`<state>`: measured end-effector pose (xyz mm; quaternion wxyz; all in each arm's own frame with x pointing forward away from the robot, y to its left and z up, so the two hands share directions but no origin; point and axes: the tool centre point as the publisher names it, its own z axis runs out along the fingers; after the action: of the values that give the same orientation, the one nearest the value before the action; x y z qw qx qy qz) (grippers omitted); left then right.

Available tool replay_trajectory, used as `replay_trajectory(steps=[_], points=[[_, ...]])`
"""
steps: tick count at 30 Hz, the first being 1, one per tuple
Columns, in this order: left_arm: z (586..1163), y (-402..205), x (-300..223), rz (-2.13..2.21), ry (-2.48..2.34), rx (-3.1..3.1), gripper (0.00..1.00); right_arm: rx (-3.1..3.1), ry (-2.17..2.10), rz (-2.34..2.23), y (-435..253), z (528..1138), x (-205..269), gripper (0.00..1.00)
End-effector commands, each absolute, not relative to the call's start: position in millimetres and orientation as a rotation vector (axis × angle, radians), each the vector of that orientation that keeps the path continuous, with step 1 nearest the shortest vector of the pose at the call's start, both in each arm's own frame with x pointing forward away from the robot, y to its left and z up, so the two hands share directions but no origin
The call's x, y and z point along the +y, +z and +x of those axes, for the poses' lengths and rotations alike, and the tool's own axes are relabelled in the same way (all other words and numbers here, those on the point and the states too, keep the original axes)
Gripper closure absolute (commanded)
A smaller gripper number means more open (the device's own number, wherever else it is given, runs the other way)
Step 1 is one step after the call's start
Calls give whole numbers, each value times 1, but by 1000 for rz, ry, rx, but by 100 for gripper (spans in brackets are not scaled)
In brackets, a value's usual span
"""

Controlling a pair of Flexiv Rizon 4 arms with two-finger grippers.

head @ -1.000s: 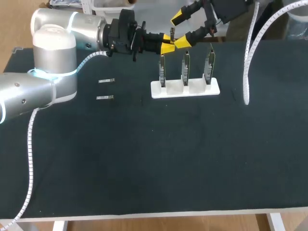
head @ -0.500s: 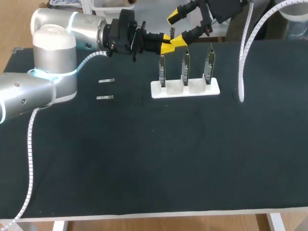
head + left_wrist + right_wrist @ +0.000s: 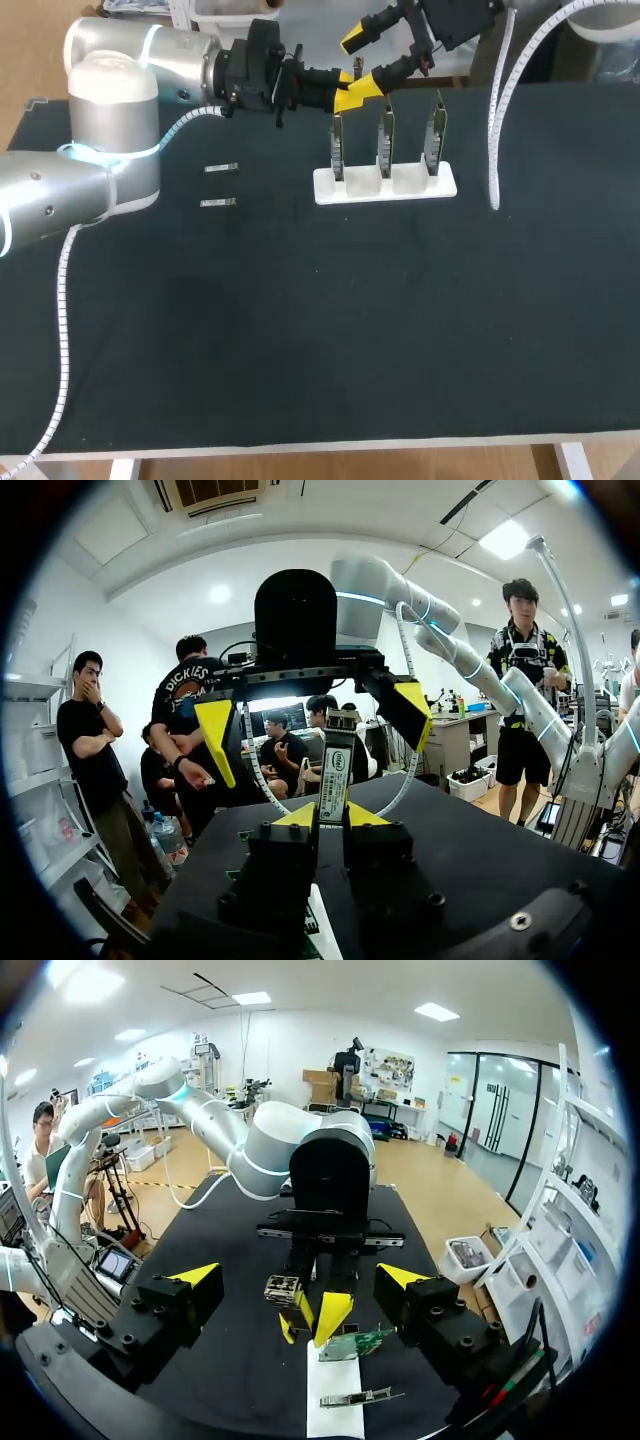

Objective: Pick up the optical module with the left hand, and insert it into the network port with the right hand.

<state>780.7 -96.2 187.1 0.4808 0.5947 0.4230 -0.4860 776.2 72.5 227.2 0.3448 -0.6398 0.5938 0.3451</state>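
Left tool, clenched on the lower end of the optical module, held it upright at upper centre of the frame, above the network port boards in their white stand. Right tool straddled it, released. Module judged light, rigid, smooth-sided: best gripped on the flat faces. Counter was matte black cloth; spare modules lay at upper left.

My head camera looks down on the bench from above and behind. Each wrist camera sits close behind its own hand, facing the other: left hand, right hand. All three share the optical module at the left hand's tips.
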Motion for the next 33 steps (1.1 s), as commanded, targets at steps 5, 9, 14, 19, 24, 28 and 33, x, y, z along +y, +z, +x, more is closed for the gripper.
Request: replay_trajectory(steps=[5,9,14,19,24,28,33], points=[[783,187,-97,1456,-1189,1030,100,1539,905,-1666,227,780,73,0],[783,187,-97,1456,-1189,1030,100,1539,905,-1666,227,780,73,0],[783,187,-97,1456,-1189,1030,100,1539,905,-1666,227,780,73,0],[783,187,-97,1456,-1189,1030,100,1539,905,-1666,227,780,73,67],[783,187,-97,1456,-1189,1030,100,1539,905,-1666,227,780,73,93],[783,187,-97,1456,-1189,1030,100,1539,905,-1666,227,780,73,100],[783,187,-97,1456,-1189,1030,100,1539,905,-1666,227,780,73,100]])
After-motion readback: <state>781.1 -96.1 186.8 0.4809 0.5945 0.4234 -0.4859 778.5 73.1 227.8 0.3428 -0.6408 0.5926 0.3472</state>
